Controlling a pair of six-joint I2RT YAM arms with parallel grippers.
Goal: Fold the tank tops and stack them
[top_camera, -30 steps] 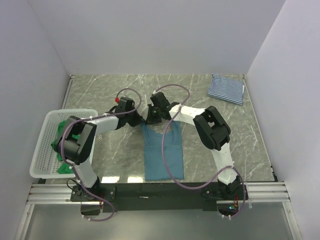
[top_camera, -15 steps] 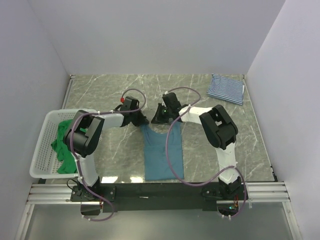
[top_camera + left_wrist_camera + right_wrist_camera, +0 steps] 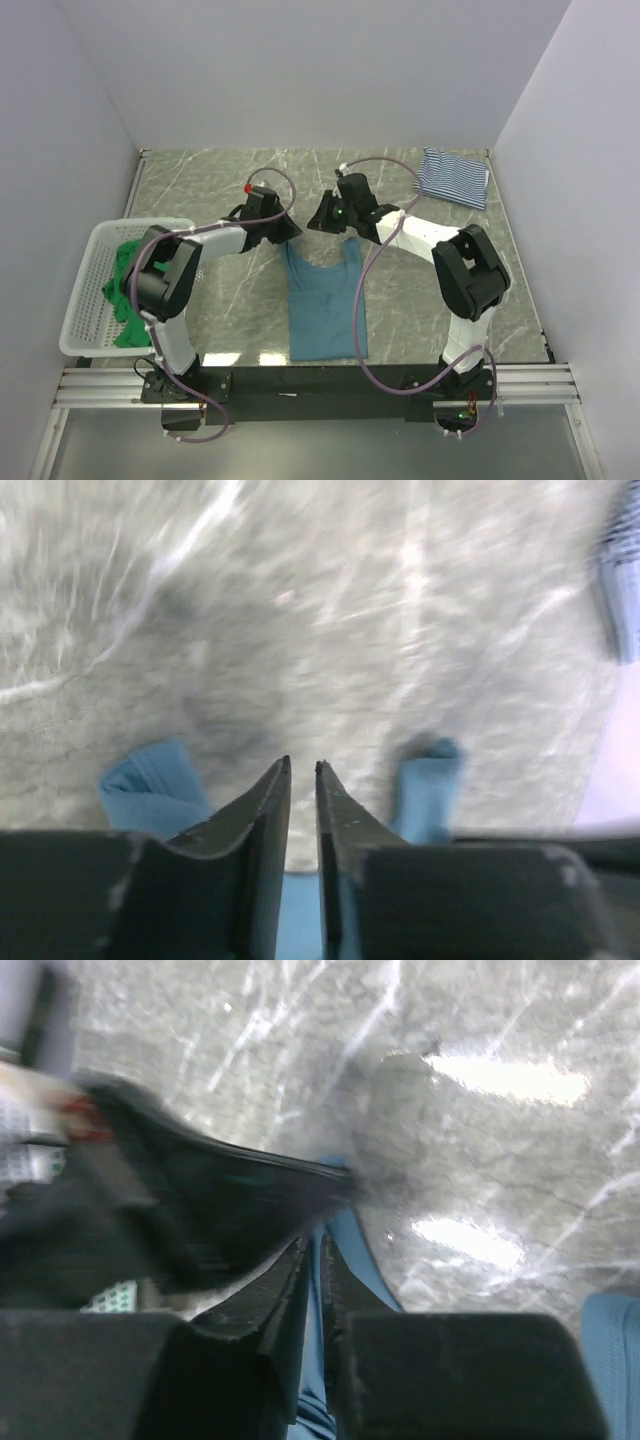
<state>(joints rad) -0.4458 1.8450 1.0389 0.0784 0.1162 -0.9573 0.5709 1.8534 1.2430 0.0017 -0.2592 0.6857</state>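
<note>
**Both my hands at the strap end of the teal top**

The teal tank top (image 3: 325, 315) lies flat in the middle of the table (image 3: 450, 270). Its long axis runs straight away from my bases, hem at the near edge and straps (image 3: 150, 785) at the far end. Both my hands sit at that far end, close together, just above the neckline, so the whole garment stretches from them back toward me. Neither arm is clearly nearer. My left sits by the strap on its own side, and my right is a little farther out, between the two straps.

My left gripper (image 3: 302, 768) has its jaws only a sliver apart. I see bare marble past the tips and nothing pinched, with a strap end showing on either side of the fingers. My right gripper (image 3: 312, 1242) also shows just a thin slit. Teal cloth shows through the gap lower down, but the view is blurred and I cannot tell whether it nips the fabric or merely hangs over it.

The striped top (image 3: 452, 178) lies folded in the far right corner, well apart. The green top (image 3: 125, 290) sits bunched in the basket (image 3: 85, 330) on my left. I judge that a fold of the teal top along its length comes next.
</note>
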